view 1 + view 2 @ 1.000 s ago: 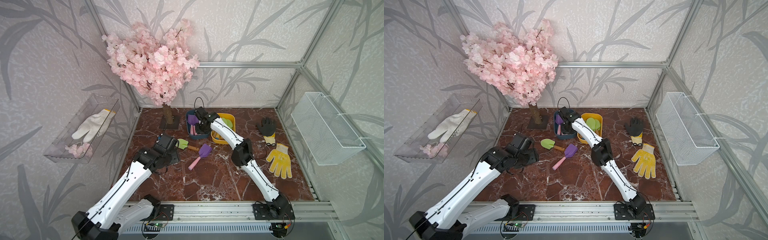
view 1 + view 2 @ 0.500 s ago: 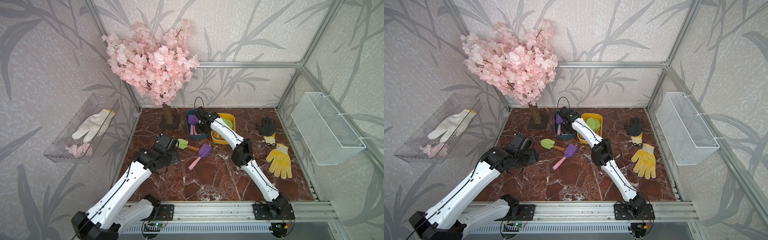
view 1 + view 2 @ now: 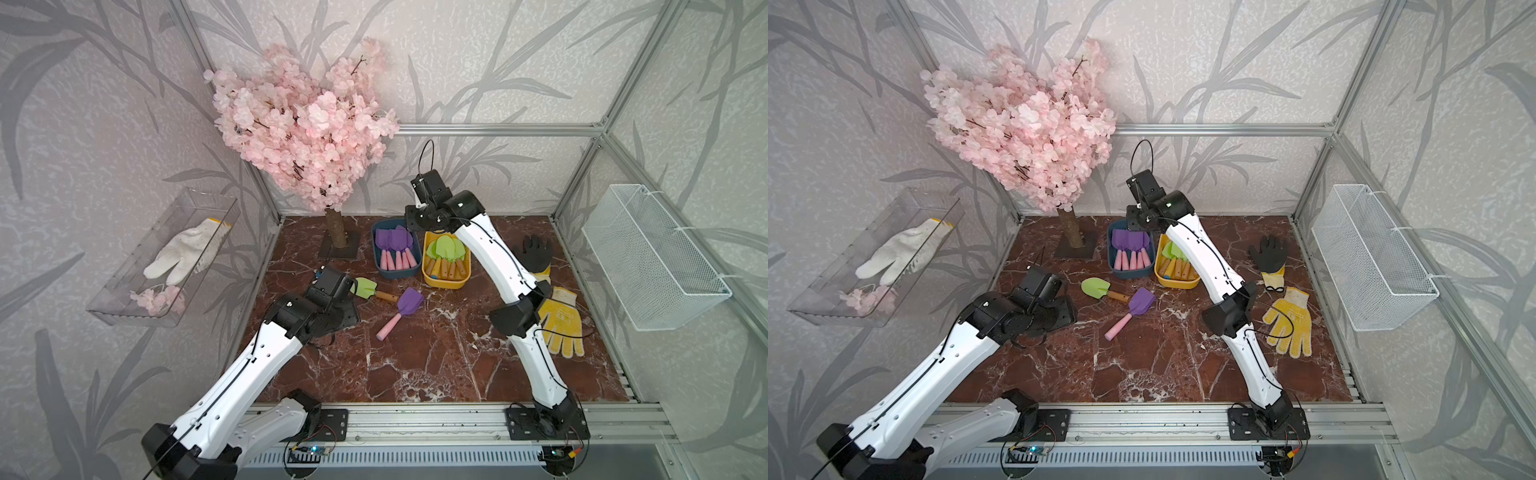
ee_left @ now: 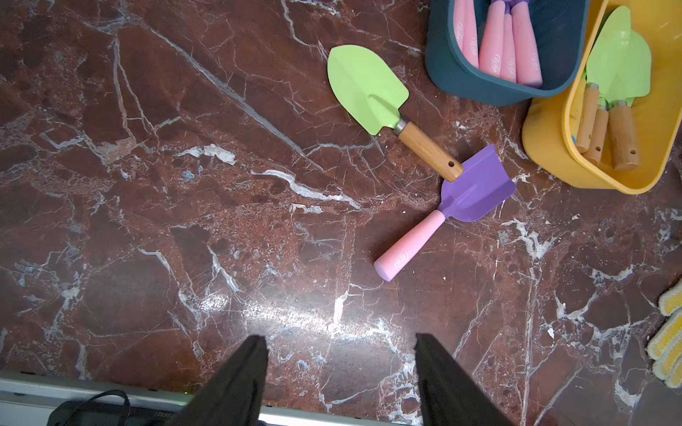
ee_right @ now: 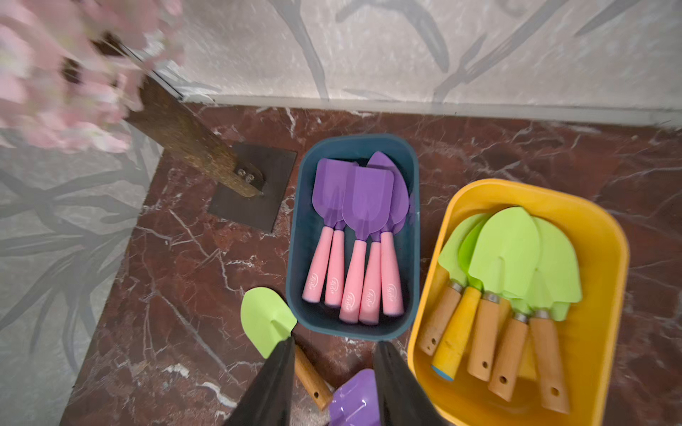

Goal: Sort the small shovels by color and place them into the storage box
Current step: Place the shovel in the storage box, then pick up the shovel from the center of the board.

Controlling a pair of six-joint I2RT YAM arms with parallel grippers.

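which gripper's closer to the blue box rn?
Right. The right gripper hangs above the blue box. The left gripper is out over bare table, with the loose green shovel between it and the box.

Bright, even, diffuse light; I note only soft shadows. The blossom tree [image 5: 55,85] is blurred in the right wrist view; the marble top [image 5: 184,258] beside its base is sharp. White glare on the marble in the left wrist view.
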